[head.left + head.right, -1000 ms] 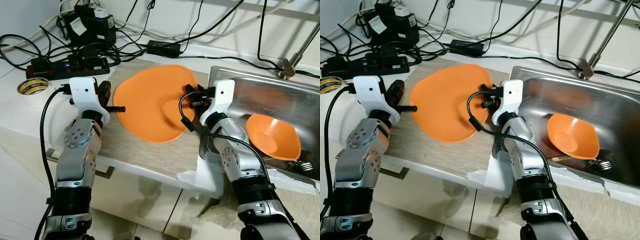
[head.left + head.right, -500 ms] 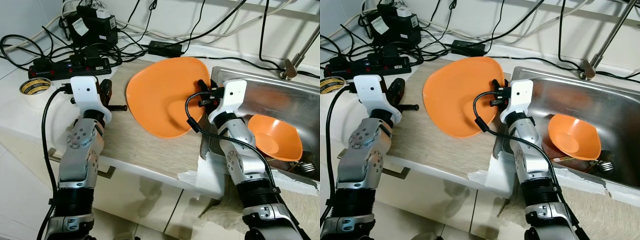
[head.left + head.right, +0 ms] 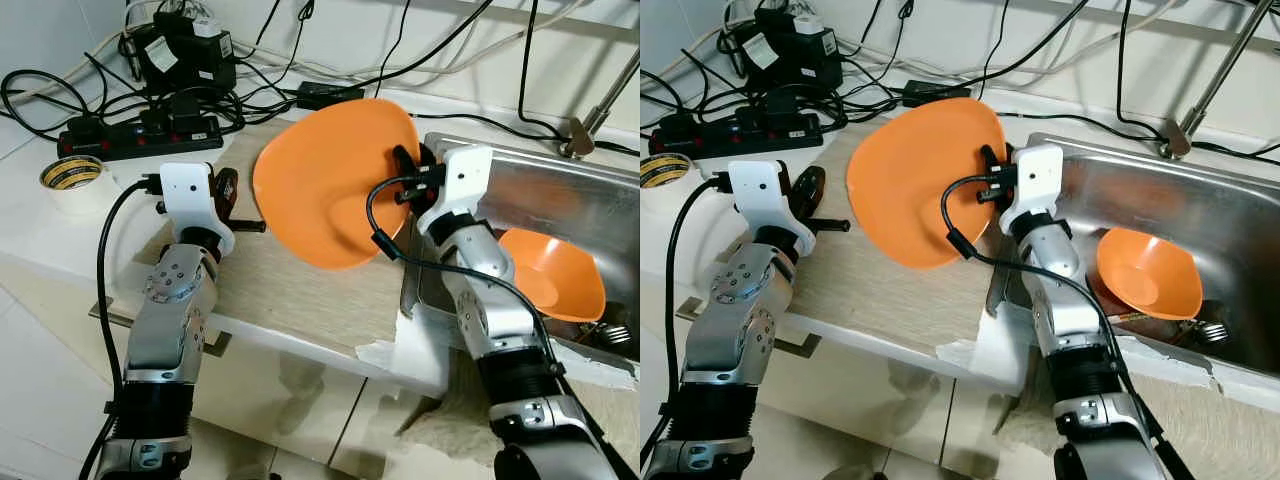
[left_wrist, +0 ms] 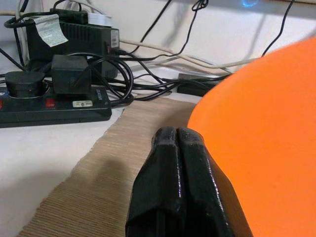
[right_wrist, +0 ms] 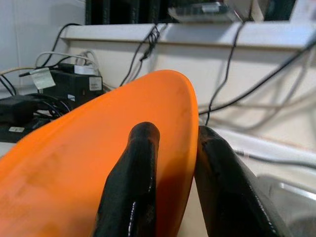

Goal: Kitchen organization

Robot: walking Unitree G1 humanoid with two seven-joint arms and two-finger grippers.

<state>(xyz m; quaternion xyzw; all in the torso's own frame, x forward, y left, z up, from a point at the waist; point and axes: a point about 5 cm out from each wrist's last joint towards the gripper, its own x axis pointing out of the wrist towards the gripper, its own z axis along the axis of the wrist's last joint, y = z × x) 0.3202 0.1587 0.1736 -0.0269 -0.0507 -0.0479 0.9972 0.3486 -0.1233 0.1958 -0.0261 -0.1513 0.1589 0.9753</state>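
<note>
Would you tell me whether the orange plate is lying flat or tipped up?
Tipped up: the right gripper clamps the orange plate by its rim.

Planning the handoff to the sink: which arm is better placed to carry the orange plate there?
Right. The right gripper is already clamped on the rim of the orange plate, holding it tilted beside the sink. The left gripper is shut and empty over the counter mat.

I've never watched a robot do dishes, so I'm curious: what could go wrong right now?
The right gripper pinches the orange plate only at its rim, tilted up off the counter, so it might slip and drop. The left gripper, shut, sits just beside the plate and could knock it. Nearby, the power strip and cables could snag.
</note>
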